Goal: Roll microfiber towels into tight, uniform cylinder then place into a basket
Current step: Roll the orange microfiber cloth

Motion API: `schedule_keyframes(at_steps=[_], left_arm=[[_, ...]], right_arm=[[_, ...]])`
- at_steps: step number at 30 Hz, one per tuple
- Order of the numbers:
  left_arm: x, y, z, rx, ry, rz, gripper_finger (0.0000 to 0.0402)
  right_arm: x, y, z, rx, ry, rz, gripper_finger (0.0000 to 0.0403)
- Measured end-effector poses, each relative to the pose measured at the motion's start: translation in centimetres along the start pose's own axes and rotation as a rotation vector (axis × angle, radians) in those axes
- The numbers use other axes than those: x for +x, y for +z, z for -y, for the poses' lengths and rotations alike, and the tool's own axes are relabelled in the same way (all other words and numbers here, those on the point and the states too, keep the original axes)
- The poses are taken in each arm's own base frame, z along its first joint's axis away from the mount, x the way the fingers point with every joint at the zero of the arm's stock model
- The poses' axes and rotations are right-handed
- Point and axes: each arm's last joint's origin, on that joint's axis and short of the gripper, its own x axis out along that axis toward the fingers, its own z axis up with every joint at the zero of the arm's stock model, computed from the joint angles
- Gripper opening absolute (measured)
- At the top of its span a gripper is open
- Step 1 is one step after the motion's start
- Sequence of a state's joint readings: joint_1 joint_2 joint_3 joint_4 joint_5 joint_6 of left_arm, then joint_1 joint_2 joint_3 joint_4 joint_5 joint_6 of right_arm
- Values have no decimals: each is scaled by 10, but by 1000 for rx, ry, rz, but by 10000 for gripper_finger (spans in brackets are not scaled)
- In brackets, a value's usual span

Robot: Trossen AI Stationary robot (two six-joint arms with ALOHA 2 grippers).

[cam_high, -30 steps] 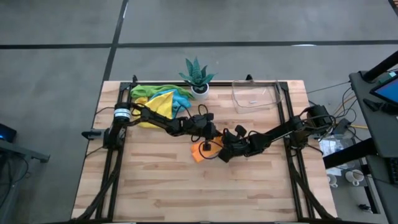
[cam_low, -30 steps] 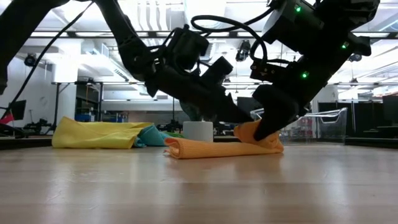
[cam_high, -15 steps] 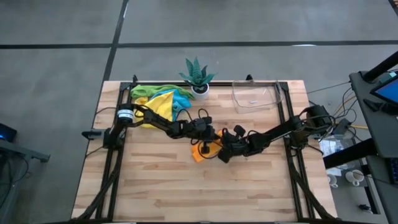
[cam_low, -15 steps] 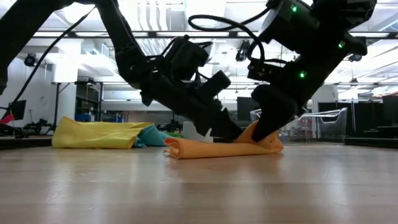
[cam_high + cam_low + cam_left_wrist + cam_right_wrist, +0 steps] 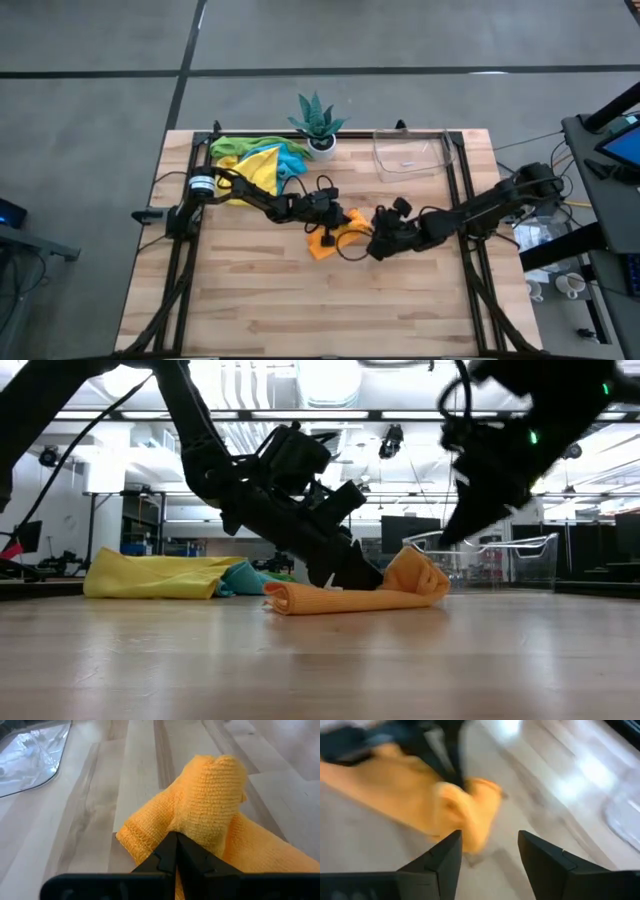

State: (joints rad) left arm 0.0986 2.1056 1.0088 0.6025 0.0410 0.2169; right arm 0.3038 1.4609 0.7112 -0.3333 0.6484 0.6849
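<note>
Wooden table (image 5: 260, 300): one orange towel (image 5: 330, 235) pinched by left end effector (image 5: 335, 222); right end effector (image 5: 378, 243) wide, empty; one basket (image 5: 412, 152).

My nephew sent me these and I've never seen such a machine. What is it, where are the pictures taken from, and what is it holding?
These show two dark robot arms at a wooden table, each ending in a two-finger gripper. One picture looks straight down, one looks level across the tabletop, and two come from cameras on the arms' wrists. The left gripper is shut, pinching a partly rolled orange towel at mid-table. The right gripper is open and holds nothing; it is lifted just clear of the towel. At the back lie a pile of towels in yellow, green and blue, a potted plant and a clear plastic basket with no towel in it.
</note>
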Motion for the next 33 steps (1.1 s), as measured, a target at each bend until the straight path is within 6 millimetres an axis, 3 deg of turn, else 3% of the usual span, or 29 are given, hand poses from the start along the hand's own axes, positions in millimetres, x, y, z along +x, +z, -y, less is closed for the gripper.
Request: schedule_keyframes(at_steps=[4,9,10,18,22,33], left_arm=[[0,1,0,1,4,10,0],[0,1,-1,4,10,13,0],[0,1,-1,5,11,13,0],[0,1,-1,10,11,14,0],[0,1,-2,26,34,7,0],[-1,1,-5,25,60,-3,0]], right_arm=[[15,-19,4,139,-22,144,142],[36,-30,6,240,24,263,29],[41,-32,7,251,26,267,21],[63,-23,-5,218,71,236,9],[60,-14,-18,149,113,228,8],[44,-9,-23,110,140,213,8]])
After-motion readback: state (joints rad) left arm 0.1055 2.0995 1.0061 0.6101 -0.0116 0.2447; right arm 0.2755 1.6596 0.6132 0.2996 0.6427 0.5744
